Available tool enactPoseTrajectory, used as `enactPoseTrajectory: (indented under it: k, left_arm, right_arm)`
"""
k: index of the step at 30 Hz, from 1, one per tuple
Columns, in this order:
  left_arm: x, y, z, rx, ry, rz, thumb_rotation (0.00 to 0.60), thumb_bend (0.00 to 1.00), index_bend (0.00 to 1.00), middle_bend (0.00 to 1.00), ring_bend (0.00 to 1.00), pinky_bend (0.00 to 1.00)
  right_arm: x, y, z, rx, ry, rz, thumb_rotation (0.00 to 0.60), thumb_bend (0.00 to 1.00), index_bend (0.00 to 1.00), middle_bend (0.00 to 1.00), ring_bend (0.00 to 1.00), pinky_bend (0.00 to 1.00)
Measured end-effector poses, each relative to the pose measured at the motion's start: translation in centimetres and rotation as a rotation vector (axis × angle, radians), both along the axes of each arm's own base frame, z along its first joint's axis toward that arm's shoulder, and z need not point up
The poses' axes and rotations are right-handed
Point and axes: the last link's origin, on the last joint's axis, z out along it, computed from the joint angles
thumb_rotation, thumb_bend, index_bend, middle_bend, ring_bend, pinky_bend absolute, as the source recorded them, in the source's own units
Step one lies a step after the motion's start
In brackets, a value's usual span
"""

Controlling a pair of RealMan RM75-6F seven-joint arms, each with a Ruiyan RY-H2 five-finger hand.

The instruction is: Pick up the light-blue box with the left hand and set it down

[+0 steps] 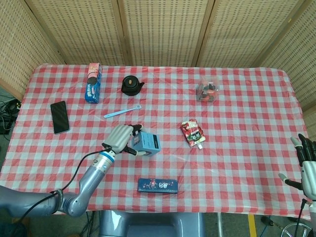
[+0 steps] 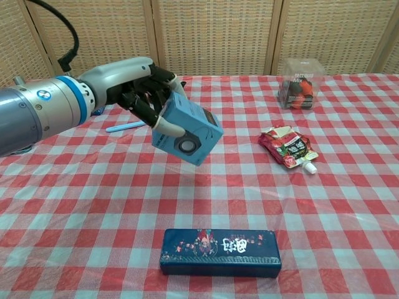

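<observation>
Woven screens back a red-checked table [image 1: 237, 148]. Left hand [image 2: 140, 87] grips the tilted light-blue box [image 2: 187, 129], lifted clear above the cloth; level it, lower gently onto bare cloth, away from the dark case [image 2: 219, 243]

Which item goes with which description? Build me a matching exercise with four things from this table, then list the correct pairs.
Things:
1. light-blue box
2. dark blue case
3. black phone
4. red pouch

Descriptions:
A. lying flat near the table's left edge
B. held tilted above the table by the left hand
C. lying at the table's front edge
D. lying below the clear box of red items

Pairs: 1-B, 2-C, 3-A, 4-D
</observation>
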Motion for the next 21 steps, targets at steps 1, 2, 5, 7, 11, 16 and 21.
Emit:
enactPoseTrajectory:
  k: [1, 2, 5, 7, 11, 16, 21]
  left_arm:
    - [-0.5, 0.3, -0.1, -0.006, -0.048, 0.008, 0.6, 0.0, 0.5, 0.45, 0.45, 0.44]
    - [-1.0, 0.5, -0.2, -0.012, -0.092, 0.015, 0.6, 0.0, 0.5, 0.45, 0.45, 0.44]
    - [-3.0, 1.4, -0.7, -0.02, -0.194, 0.023, 0.6, 0.0, 0.5, 0.45, 0.45, 0.44]
    - [-4.6, 1.9, -1.3, -0.014, -0.219, 0.022, 0.6, 0.0, 0.5, 0.45, 0.45, 0.44]
    - [-6.6, 1.9, -3.0, -0.044, -0.261, 0.027, 0.6, 0.0, 0.51, 0.45, 0.45, 0.44]
    - [-7.9, 1.0, -5.4, -0.096, -0.307, 0.068, 0.6, 0.0, 0.5, 0.45, 0.45, 0.44]
    - [-9.0, 0.6, -6.6, -0.111, -0.313, 0.087, 0.6, 0.0, 0.39, 0.36, 0.39, 0.38]
  right_arm:
    - [0.0, 0.0, 0.0, 0.0, 0.0, 0.0, 0.6, 0.0, 0.0, 0.0, 0.0, 0.0]
    - [0.0, 0.0, 0.0, 0.0, 0.0, -0.001, 0.6, 0.0, 0.0, 0.0, 0.0, 0.0]
    - [0.0, 0.0, 0.0, -0.001, 0.001, -0.002, 0.6, 0.0, 0.0, 0.0, 0.0, 0.0]
    - [0.0, -0.1, 0.0, -0.002, 0.001, -0.003, 0.6, 0.0, 0.0, 0.0, 0.0, 0.0]
    - [-0.1, -0.1, 0.1, -0.002, 0.0, -0.004, 0.6, 0.0, 0.0, 0.0, 0.0, 0.0]
    - [-0.2, -0.1, 0.2, -0.007, -0.003, -0.009, 0.6, 0.0, 0.0, 0.0, 0.0, 0.0]
    - [-0.2, -0.1, 0.2, -0.002, -0.003, -0.007, 0.6, 0.0, 0.0, 0.0, 0.0, 0.0]
